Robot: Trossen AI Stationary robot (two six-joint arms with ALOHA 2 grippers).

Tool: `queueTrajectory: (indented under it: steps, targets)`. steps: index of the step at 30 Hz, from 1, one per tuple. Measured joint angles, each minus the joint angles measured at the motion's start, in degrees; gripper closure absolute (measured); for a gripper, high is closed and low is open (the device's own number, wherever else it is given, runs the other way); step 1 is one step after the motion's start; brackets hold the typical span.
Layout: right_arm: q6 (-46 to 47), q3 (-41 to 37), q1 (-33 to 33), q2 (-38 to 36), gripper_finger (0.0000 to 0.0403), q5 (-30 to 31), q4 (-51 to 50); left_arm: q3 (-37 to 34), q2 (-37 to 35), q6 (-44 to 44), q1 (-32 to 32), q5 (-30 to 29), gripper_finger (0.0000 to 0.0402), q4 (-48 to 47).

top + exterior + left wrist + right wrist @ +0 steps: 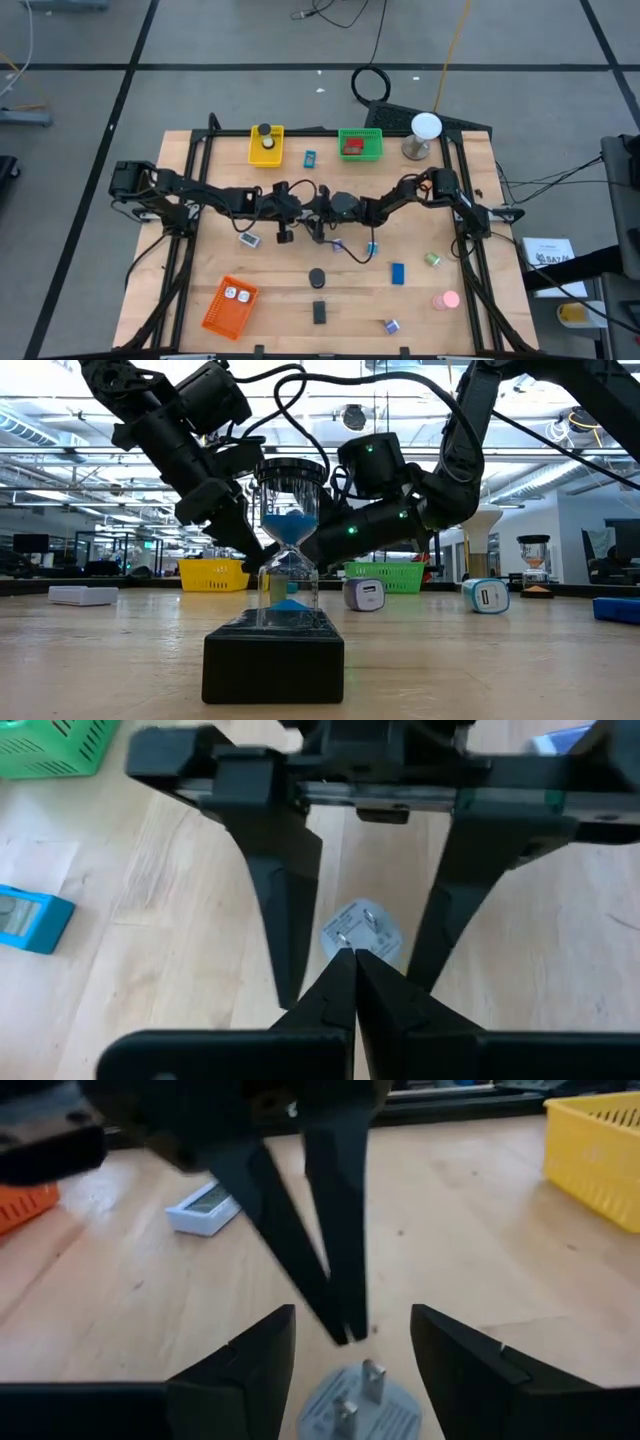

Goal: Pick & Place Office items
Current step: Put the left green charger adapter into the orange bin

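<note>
Both tools meet over mid-surface (180,290), between the green basket (360,144) and the black disc (317,277). Left tool (354,956) is pinched together, tips at the prongs of a white plug (362,928). Right tool (352,1348) stands apart, straddling that plug.

Bright, even overhead light washes the pale wooden surface (300,300), shadows soft and short. Ceiling strip lamps (60,455) glare in the low view; close dark fingers (240,1370) blur.
</note>
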Motion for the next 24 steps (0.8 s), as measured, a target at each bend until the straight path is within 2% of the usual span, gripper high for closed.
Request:
queueTrajectory:
  steps: [5,8,14,16,19,24]
  targets:
    - [-0.07,-0.15,0.0,-3.6,0.0207,1.04,-6.73,0.07,-4.03,-1.02,-0.16,0.0,0.0378,-1.13]
    - [-0.77,-0.65,0.25,-6.86,0.0198,3.56,-11.15,0.09,-8.58,-2.67,-0.22,-0.18,0.036,-4.05]
    - [-4.79,-3.62,0.89,-15.01,0.0202,3.48,-15.87,0.2,-18.2,-6.85,-2.33,-2.43,0.0334,-11.98]
    - [-5.83,-5.49,0.98,-19.43,0.0218,3.96,-19.23,0.15,-21.02,-9.4,-3.57,-2.4,0.0333,-15.36]
    - [-6.35,-9.37,0.96,-26.8,0.0258,8.33,-23.6,0.19,-23.68,-15.97,-4.87,-2.37,0.0339,-17.71]
    - [-5.3,-18.03,-0.07,-39.91,0.0344,14.12,-25.25,0.17,-23.27,-23.57,-5.75,-2.38,0.0351,-19.42]
